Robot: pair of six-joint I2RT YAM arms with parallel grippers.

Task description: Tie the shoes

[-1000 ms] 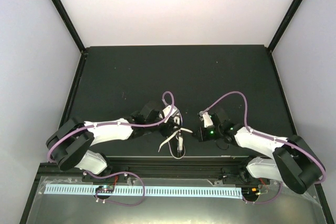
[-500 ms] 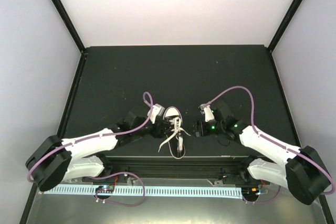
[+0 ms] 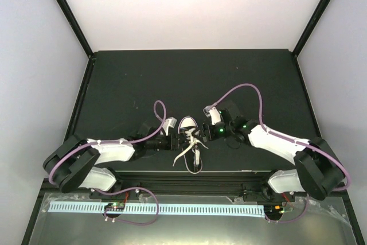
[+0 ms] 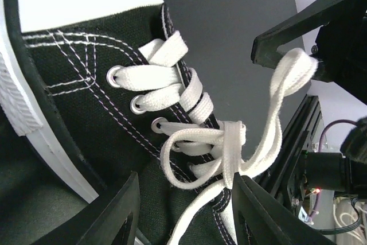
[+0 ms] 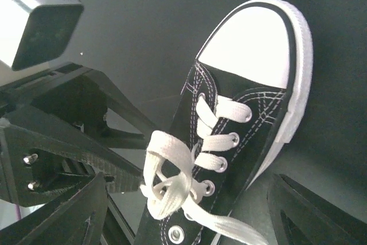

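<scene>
The black canvas shoe (image 3: 192, 142) lies near the table's front edge, white toe cap (image 3: 188, 123) pointing away from the arms. Its white laces (image 4: 232, 142) are crossed in a loose knot with a loop on either side, and one free end trails to the shoe's left, the other to its right. My left gripper (image 3: 175, 142) is hard against the shoe's left side, jaws open around the knot (image 4: 184, 202); nothing is pinched. My right gripper (image 3: 205, 132) is at the shoe's right side, open wide (image 5: 188, 199), with the near loop (image 5: 172, 167) between its fingers, untouched.
The black table top (image 3: 189, 78) ends at a metal rail (image 3: 195, 175) just behind the shoe's heel. Purple cables (image 3: 160, 113) arch over both wrists. Black frame posts (image 3: 66, 10) and pale walls close in the sides and the back.
My left arm has drawn back off the shoe's toe and now sits low at its left side. The right gripper has slid left up to the shoe and opened.
</scene>
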